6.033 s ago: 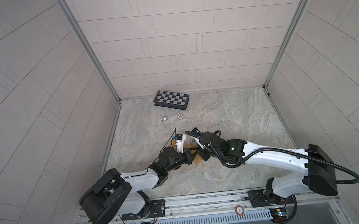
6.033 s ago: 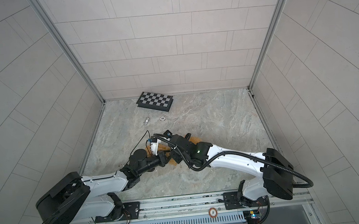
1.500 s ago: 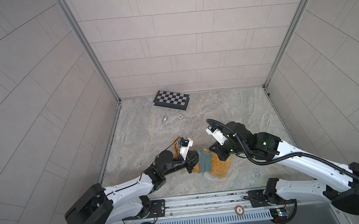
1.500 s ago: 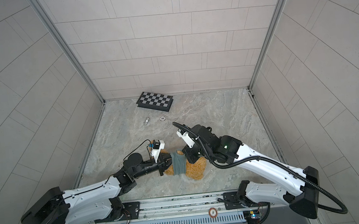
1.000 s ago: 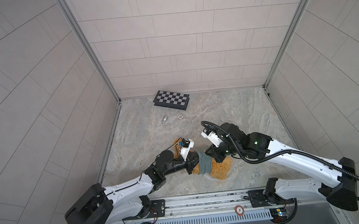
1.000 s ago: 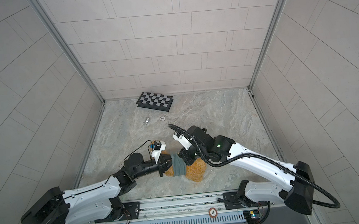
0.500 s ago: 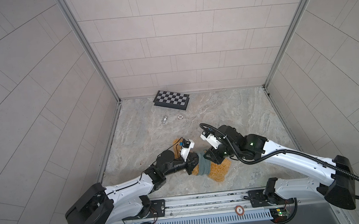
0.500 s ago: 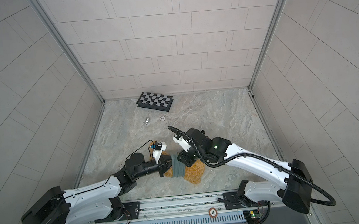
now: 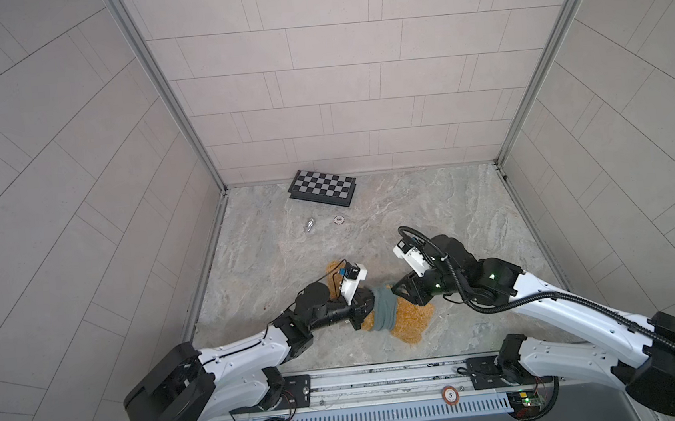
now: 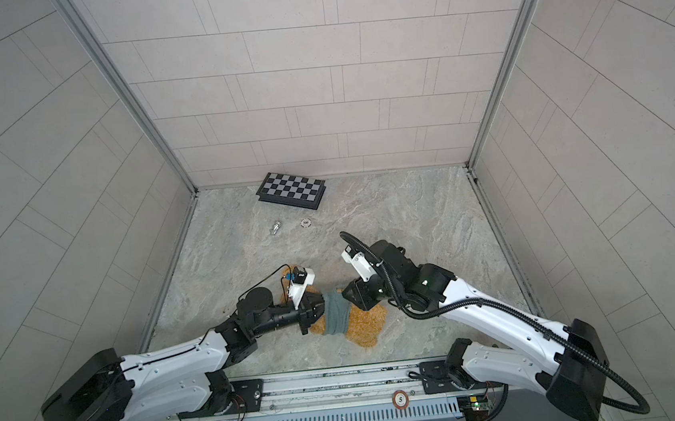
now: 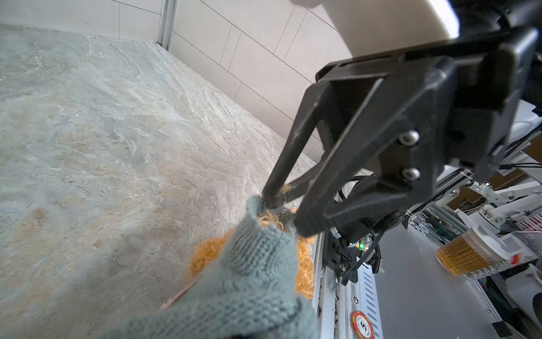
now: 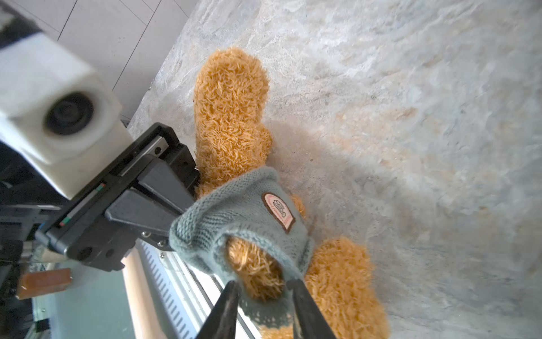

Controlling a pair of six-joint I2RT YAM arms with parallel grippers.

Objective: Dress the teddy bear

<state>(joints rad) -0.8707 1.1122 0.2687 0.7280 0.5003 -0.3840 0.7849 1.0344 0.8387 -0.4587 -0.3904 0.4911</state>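
Note:
The teddy bear (image 9: 414,321) (image 10: 364,321) lies near the front edge of the table, golden-brown and shaggy, one limb (image 12: 231,117) stretched out on the stone. A grey-green knitted sweater (image 9: 384,309) (image 10: 335,313) (image 12: 234,211) with a round patch is bunched around its body. My left gripper (image 9: 371,303) (image 12: 181,212) is shut on the sweater's edge; in the left wrist view the knit (image 11: 258,264) hides its own jaws. My right gripper (image 12: 263,283) (image 11: 283,214) (image 9: 395,290) stands open, its fingers on either side of a sleeve opening filled with fur.
A chessboard (image 9: 322,187) lies at the back wall, with a small metal piece (image 9: 309,225) and a poker chip (image 9: 339,219) in front of it. The metal front rail (image 9: 383,376) runs just in front of the bear. Tiled walls close in three sides.
My right gripper has moved a little to the right, its jaws open around the sleeve opening. The left gripper has kept its hold; the bear has shifted slightly.

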